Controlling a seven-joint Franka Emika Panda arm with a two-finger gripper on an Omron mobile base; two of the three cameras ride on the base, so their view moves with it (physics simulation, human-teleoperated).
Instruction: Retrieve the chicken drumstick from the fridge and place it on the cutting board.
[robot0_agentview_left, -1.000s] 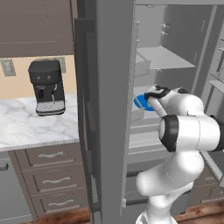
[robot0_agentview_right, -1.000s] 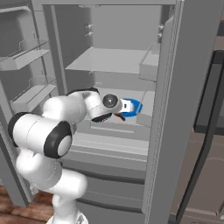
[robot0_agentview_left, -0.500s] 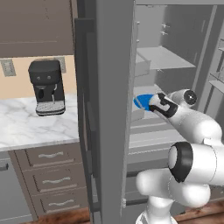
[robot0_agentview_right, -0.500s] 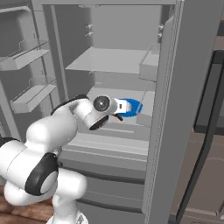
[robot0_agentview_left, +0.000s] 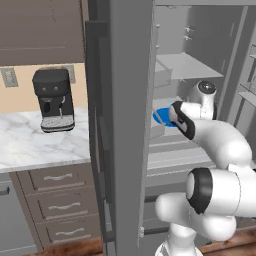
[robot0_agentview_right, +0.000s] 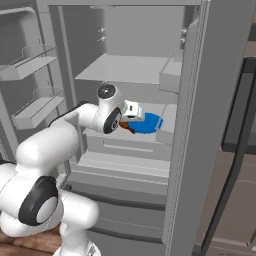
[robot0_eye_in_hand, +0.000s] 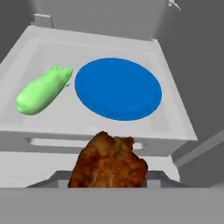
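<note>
Chicken drumstick (robot0_eye_in_hand: 108, 162): clamped in the narrowed gripper (robot0_agentview_right: 127, 126), lifted clear of the blue plate (robot0_eye_in_hand: 118, 88), which lies just beyond on the fridge (robot0_agentview_right: 215, 100) shelf. Arm has withdrawn since earlier; green vegetable (robot0_eye_in_hand: 43, 91) beside plate.

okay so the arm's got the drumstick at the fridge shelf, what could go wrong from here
The chicken drumstick sits at the jaws with the fingertips hidden behind it, so the grip can't be confirmed; it might slip on the way out. The gripper is inside the fridge, close beside the blue plate, so a swing sideways could bump the plate or the door.
</note>
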